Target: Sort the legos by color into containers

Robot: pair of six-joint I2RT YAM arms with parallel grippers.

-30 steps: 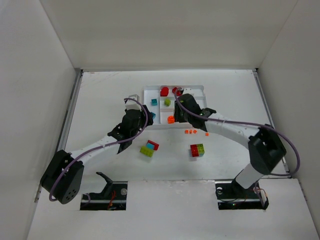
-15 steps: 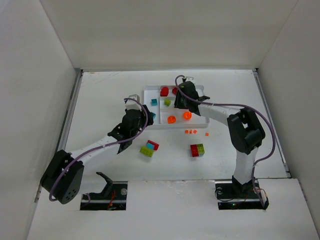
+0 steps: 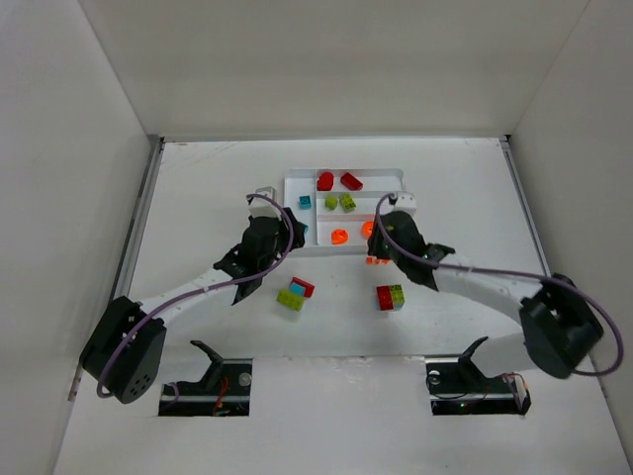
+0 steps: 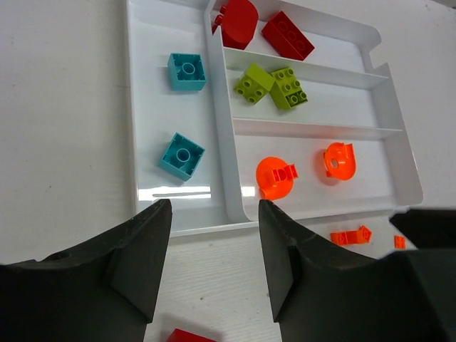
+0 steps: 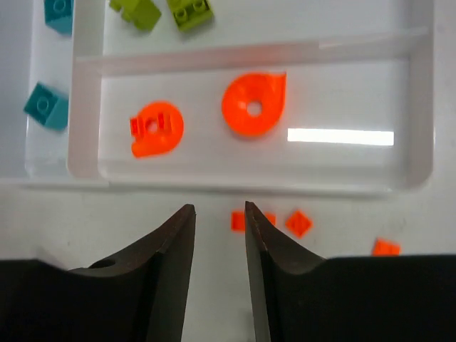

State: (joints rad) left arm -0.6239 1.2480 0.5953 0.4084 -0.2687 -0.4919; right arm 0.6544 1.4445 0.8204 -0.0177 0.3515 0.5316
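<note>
Right gripper (image 5: 219,214): jaws a narrow gap apart, holding nothing, over the table (image 5: 85,214) just short of the tray (image 5: 214,182). Tiny orange legos (image 5: 298,222) lie beside its fingertip. Left gripper (image 4: 211,214): jaws wider apart, empty, above the tray's near rim. Two orange rounds (image 5: 253,105) sit in the nearest long section.

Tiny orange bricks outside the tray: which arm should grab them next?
Right. The right fingers, open and empty, hang just above the tiny orange bricks beside the tray's near wall. The left fingers sit at the tray's teal end, farther off.
</note>
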